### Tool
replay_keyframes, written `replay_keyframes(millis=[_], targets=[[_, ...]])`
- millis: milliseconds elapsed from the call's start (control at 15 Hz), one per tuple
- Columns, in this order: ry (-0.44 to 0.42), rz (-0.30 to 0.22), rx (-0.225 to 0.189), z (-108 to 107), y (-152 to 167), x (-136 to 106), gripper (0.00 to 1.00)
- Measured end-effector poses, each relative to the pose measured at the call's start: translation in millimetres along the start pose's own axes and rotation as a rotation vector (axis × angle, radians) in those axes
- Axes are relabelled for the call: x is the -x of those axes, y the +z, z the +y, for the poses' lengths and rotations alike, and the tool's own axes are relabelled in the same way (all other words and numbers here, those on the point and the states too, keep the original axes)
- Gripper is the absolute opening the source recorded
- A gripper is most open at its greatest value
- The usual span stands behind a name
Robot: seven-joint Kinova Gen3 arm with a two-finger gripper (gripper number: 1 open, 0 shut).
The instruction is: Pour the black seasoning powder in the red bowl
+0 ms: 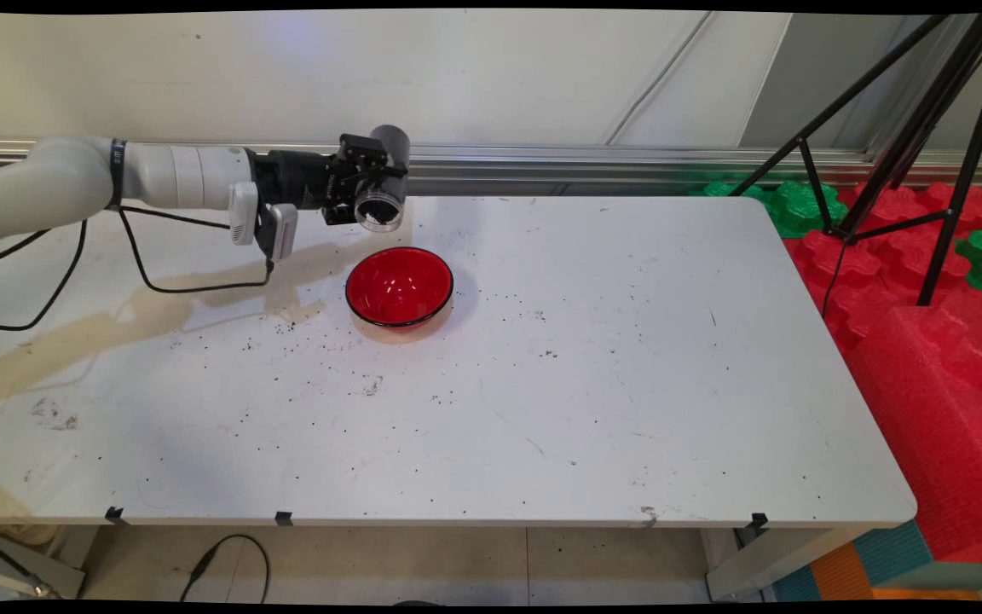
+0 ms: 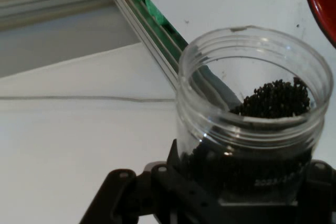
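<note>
Your claw (image 1: 369, 189) grips a jar (image 1: 380, 207) of black grains, tipped sideways at upper left; the red bowl (image 1: 400, 287) lies just below it

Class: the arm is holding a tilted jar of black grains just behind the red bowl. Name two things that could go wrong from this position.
1. The jar mouth sits behind the red bowl, not clearly over it, so grains could miss and join those already scattered on the table.
2. The hand holds the open jar tilted; further tipping may dump the black grains all at once.
</note>
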Motion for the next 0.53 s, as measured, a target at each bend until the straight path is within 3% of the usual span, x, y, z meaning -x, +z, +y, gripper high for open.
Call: replay_keyframes(millis=[533], targets=[[0.111,0.003,-0.009,-0.6,0.6,-5.3,0.00]])
